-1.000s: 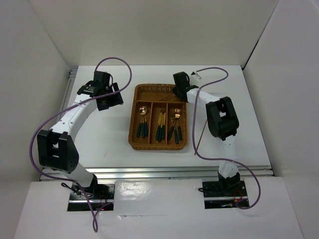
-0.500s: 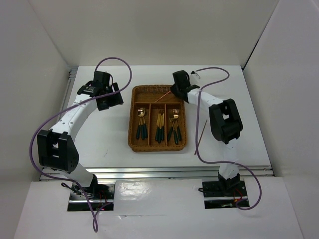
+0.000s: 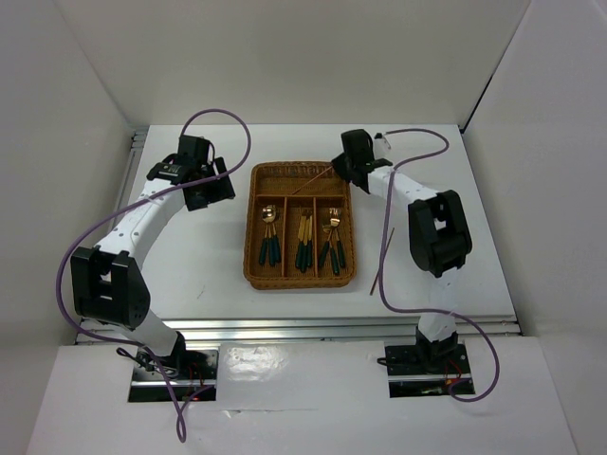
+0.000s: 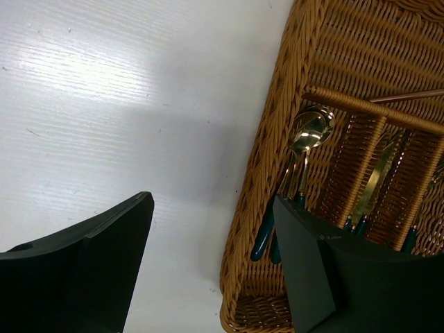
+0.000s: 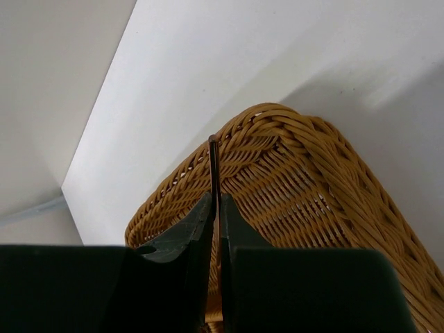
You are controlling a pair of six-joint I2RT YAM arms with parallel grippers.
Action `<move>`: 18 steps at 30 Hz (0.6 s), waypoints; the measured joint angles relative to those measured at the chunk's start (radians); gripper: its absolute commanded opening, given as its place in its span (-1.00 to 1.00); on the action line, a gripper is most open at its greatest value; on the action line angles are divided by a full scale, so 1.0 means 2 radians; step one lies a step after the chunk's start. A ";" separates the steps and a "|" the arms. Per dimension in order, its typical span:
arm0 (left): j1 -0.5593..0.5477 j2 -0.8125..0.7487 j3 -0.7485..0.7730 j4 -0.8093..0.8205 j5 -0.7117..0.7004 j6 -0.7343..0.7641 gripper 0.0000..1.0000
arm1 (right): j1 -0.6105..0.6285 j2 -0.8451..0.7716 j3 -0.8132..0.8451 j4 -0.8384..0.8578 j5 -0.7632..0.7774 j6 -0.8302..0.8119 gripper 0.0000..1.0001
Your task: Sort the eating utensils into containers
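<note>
The brown wicker tray [image 3: 302, 275] sits mid-table. Its long slots hold spoons [image 3: 270, 232], knives [image 3: 305, 237] and forks [image 3: 333, 242] with gold heads and teal handles. My right gripper [image 3: 341, 171] is at the tray's far right corner, shut on a thin reddish-brown chopstick [image 3: 311, 182] that slants over the crosswise slot. In the right wrist view the fingers [image 5: 216, 201] pinch the chopstick [image 5: 214, 163] above the tray's rim [image 5: 298, 173]. A second chopstick [image 3: 382, 261] lies on the table right of the tray. My left gripper [image 3: 211, 190] is open and empty left of the tray.
In the left wrist view my open left gripper [image 4: 211, 201] hovers over the white table beside the tray's left wall [image 4: 267, 159], with the spoons [image 4: 309, 132] showing. Purple cables loop over both arms. White walls enclose the table.
My right gripper has risen at the tray's far right corner, carrying the chopstick, which now slants over the crosswise slot. The left arm has not moved.
</note>
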 measured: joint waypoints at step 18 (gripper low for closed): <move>0.000 0.010 0.000 0.000 0.009 -0.001 0.69 | -0.037 -0.047 -0.089 0.055 -0.056 0.103 -1.00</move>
